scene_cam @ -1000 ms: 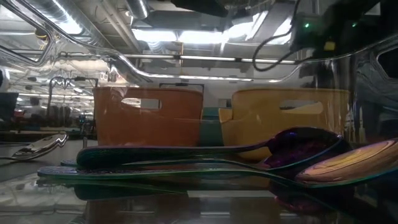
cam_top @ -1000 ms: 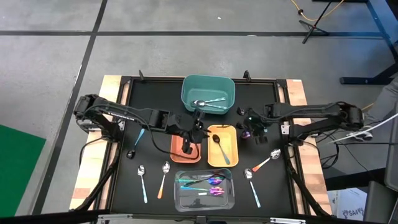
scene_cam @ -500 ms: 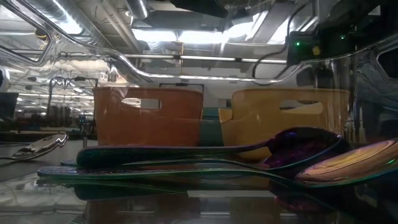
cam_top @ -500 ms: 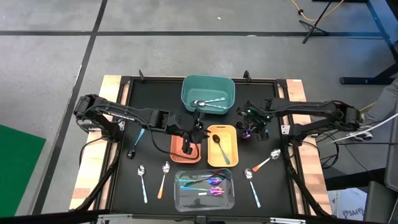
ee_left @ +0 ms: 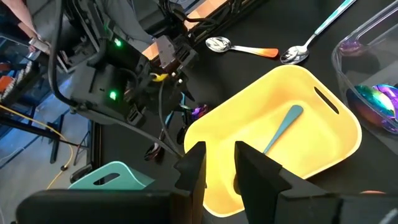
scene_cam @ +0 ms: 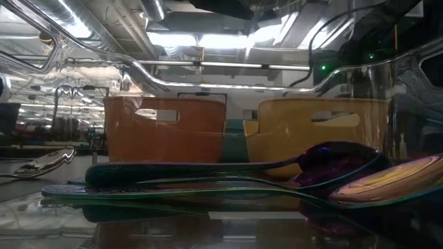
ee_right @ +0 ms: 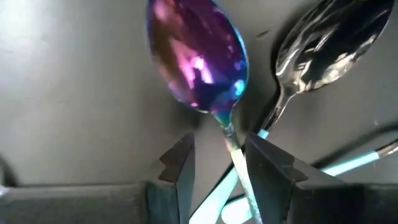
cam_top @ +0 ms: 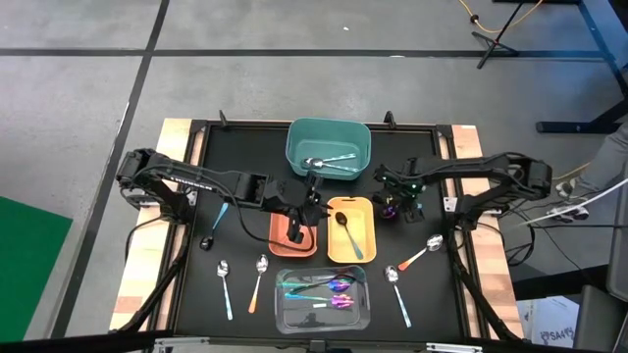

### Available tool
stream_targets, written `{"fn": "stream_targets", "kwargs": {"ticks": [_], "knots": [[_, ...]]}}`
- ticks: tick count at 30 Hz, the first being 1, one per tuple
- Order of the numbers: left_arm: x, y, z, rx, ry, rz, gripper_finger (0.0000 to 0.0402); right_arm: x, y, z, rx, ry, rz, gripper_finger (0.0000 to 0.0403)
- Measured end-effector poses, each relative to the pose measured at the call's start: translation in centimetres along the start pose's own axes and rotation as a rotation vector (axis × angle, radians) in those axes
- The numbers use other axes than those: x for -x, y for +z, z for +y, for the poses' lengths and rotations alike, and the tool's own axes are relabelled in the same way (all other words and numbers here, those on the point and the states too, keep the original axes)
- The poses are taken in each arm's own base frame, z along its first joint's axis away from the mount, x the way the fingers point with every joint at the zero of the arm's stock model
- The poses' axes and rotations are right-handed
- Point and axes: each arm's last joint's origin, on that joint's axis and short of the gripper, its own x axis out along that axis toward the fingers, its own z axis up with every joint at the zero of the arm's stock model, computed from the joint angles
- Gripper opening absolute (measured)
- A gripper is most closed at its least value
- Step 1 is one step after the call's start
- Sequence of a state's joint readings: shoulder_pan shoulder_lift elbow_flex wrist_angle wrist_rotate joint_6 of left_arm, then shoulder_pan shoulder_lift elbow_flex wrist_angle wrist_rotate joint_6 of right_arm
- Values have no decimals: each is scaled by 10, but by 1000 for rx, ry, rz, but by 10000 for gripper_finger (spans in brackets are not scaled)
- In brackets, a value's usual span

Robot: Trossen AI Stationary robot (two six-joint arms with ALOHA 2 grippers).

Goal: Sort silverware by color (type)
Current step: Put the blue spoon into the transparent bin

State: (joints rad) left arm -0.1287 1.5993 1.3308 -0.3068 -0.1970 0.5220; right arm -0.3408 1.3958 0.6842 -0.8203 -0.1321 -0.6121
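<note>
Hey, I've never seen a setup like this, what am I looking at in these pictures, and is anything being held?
It is a robot with two dark arms at a black table, sorting spoons by type into bins. The top picture looks straight down; another sits at table height, peering through the clear bin of iridescent spoons; two come from cameras on the wrists.

The right gripper straddles the handle of an iridescent purple spoon lying beside a silver spoon; I cannot tell whether it is gripped yet. The left gripper hangs over the orange bin, beside the yellow bin, and seems to hold nothing.

The teal bin holds silver spoons. More spoons lie loose on the table.
</note>
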Motion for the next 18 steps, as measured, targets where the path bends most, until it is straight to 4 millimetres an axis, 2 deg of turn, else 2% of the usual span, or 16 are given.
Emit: {"fn": "stream_targets", "kwargs": {"ticks": [8, 18], "knots": [[0, 0, 0, 0, 0, 0, 79, -10, 3, -4, -5, 21, 30, 129], [0, 0, 0, 0, 0, 0, 79, -11, 3, -5, -2, -10, 54, 129]]}}
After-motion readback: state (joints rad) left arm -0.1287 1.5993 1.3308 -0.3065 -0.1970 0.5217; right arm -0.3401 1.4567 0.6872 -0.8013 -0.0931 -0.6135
